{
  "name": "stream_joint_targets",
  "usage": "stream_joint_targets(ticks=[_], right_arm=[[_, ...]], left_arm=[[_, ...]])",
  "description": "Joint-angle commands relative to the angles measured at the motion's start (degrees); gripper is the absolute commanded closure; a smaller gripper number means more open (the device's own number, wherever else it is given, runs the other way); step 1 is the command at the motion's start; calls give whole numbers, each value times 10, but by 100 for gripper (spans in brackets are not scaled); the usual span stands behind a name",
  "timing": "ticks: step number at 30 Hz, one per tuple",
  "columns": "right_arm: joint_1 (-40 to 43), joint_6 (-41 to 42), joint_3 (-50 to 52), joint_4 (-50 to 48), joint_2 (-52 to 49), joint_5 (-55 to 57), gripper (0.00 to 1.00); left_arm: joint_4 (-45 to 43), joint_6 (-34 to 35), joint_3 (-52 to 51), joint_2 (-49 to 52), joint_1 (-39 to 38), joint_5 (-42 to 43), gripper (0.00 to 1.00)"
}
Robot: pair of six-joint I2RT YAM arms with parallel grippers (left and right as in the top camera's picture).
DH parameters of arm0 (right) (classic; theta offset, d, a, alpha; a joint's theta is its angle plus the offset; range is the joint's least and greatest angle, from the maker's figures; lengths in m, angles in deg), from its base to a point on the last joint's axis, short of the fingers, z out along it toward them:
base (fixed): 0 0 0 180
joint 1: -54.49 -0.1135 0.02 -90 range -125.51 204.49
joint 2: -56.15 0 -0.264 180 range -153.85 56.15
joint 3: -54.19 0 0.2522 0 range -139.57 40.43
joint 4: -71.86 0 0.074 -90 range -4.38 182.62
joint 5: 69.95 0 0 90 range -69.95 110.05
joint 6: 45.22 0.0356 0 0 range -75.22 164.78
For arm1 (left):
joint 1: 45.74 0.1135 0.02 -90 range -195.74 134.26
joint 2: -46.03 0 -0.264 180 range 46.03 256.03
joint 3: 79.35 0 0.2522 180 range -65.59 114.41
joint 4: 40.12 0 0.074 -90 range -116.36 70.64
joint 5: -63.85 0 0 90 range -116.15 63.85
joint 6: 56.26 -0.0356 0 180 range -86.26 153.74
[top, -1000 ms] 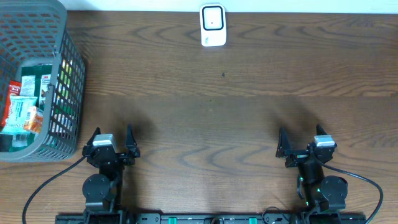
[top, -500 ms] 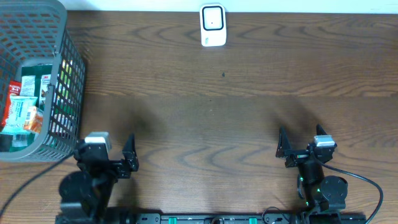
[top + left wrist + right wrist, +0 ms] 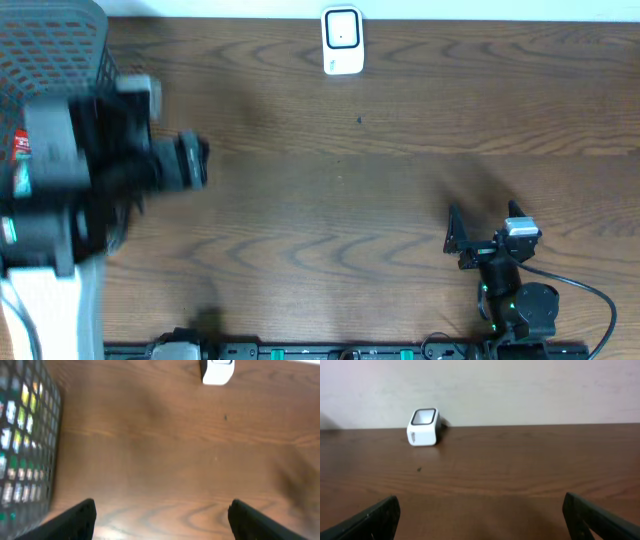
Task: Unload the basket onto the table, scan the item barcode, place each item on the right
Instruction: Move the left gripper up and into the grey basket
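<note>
- left gripper, jaws apart and empty, had swung from lower left up above the table, just right of the basket.
- right gripper stayed open, lower right; nothing scanned yet.

setting: shop checkout | cues: barcode scanner, shopping basket

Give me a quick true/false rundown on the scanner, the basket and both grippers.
The scanner stands at the far edge of the table. True.
The right gripper holds an item. False: it is open and empty.
The left gripper is open with nothing between its fingers. True.
The basket is on the table's right side. False: it is on the left side.
</note>
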Motion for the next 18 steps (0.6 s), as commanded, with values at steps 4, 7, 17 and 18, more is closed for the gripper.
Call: stream_joint_targets(ticks=[4,7,17,18], right_arm=[[-3,7,1,2,2,-2,1],[-3,7,1,2,2,-2,1],[-3,7,1,2,2,-2,1],[-3,7,1,2,2,-2,1]], left_arm=[[73,-17,322,228,17,5,14],[55,-22,358,261,42,4,15],[49,-61,351,268,181,-103,14],[49,-62,347,269,197,-103,14]])
